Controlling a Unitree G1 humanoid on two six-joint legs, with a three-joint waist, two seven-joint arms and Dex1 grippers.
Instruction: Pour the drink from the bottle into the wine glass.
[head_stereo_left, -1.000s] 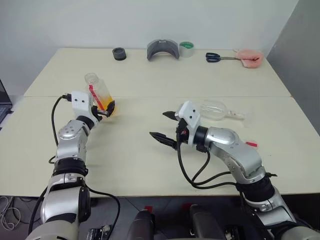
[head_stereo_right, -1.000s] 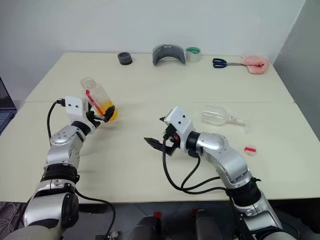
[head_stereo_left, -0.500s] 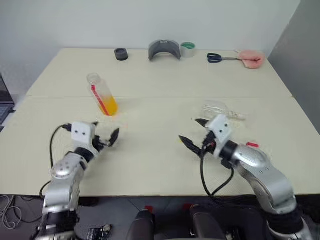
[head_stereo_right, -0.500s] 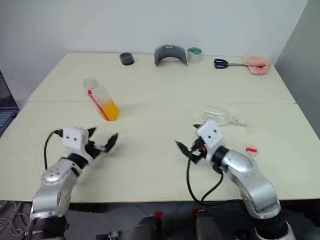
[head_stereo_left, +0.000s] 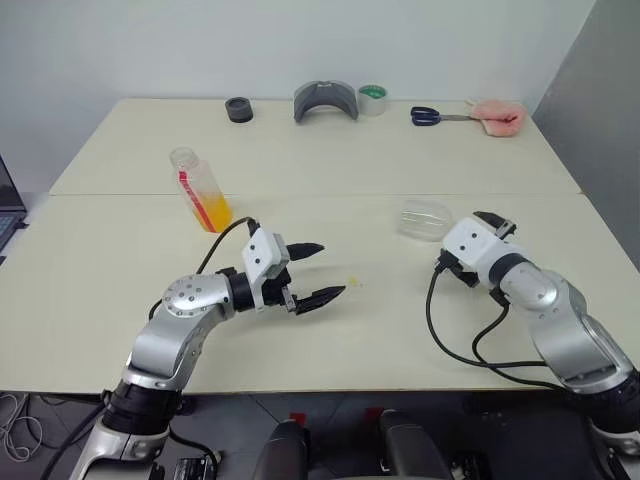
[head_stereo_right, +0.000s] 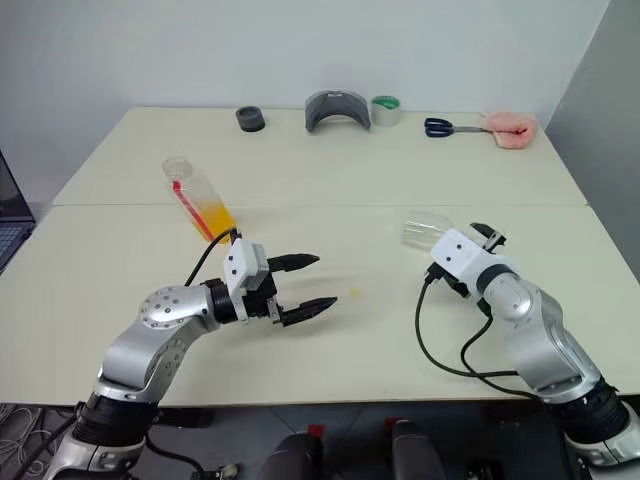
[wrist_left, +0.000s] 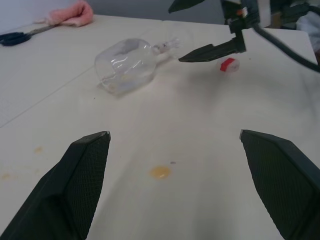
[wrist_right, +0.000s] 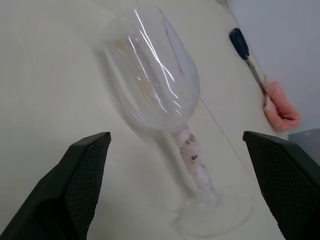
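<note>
A: Containers, biggest first. The table (head_stereo_left: 300, 330) carries the bottle (head_stereo_left: 200, 188), standing on its base and leaning a little, no cap on its neck. The drink (head_stereo_left: 215, 212) fills only its lower part, orange-yellow; the upper part is clear.

B: And the wine glass (wrist_right: 160, 95)?

A: Lying on its side on the right part of the table, bowl empty apart from some smears inside, stem and foot pointing away from the bottle. A small red-and-white cap (wrist_left: 228, 64) lies on the table near it. One small orange drop (wrist_left: 160, 172) sits on the table between the arms.

B: Pincers?

A: Left gripper (head_stereo_left: 315, 272): fingers spread wide, nothing between them, held above the table near the middle, pointing toward the glass. The bottle is behind it, toward the far left, well apart.

B: Right one?

A: Right gripper (head_stereo_left: 500, 222): fingers also spread wide, holding nothing. In its wrist view the glass lies straight ahead between the two fingers (wrist_right: 75, 180), not touched. From the head camera the gripper is just beside the glass's stem end.
</note>
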